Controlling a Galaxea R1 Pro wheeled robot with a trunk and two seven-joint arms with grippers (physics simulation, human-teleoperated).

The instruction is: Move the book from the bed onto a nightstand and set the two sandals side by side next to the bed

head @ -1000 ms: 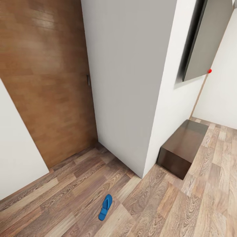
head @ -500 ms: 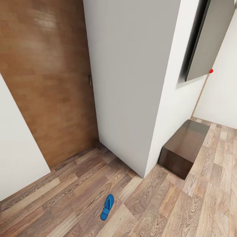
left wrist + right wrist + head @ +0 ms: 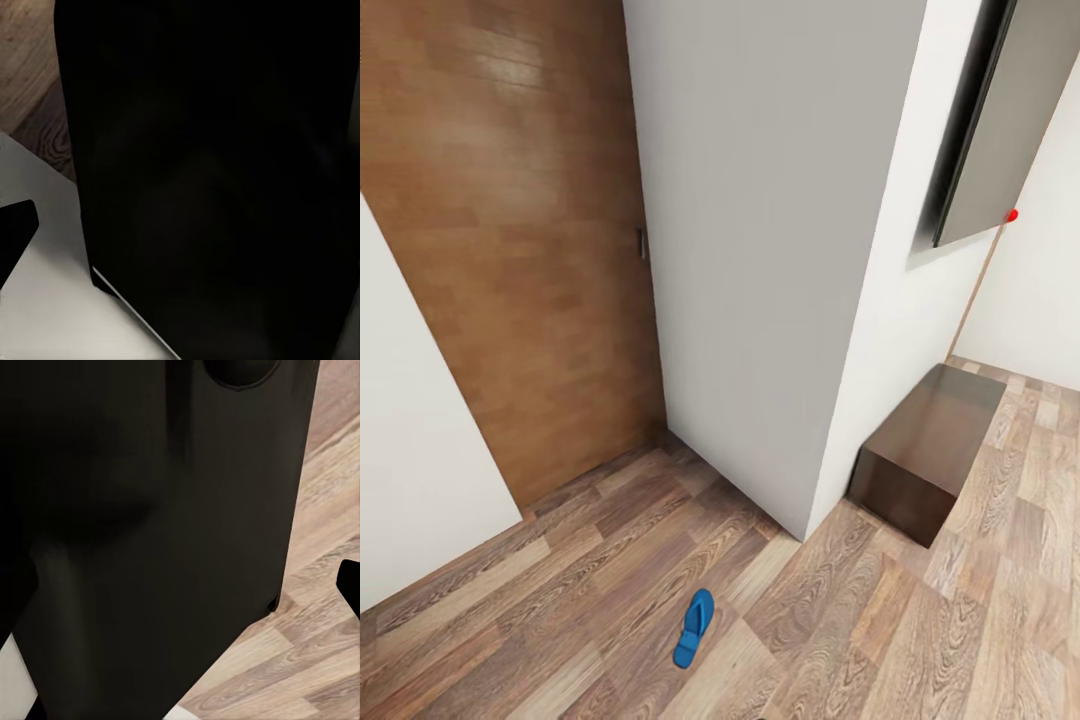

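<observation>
One blue sandal (image 3: 694, 627) lies on the wood floor (image 3: 880, 640), low and near the middle of the head view, well ahead of the robot. Its long axis points away and slightly right. It looks about even between the arms. Can't tell whether either claw is released or clenched, honestly.

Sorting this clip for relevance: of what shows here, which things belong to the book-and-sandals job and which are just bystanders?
Belongs to the job:
- blue sandal, one alone, lying flat on the wood-plank floor

Just there:
- brown wooden door
- white wall corner
- dark-brown low cabinet against the wall
- dark panel mounted on the wall above that cabinet
</observation>
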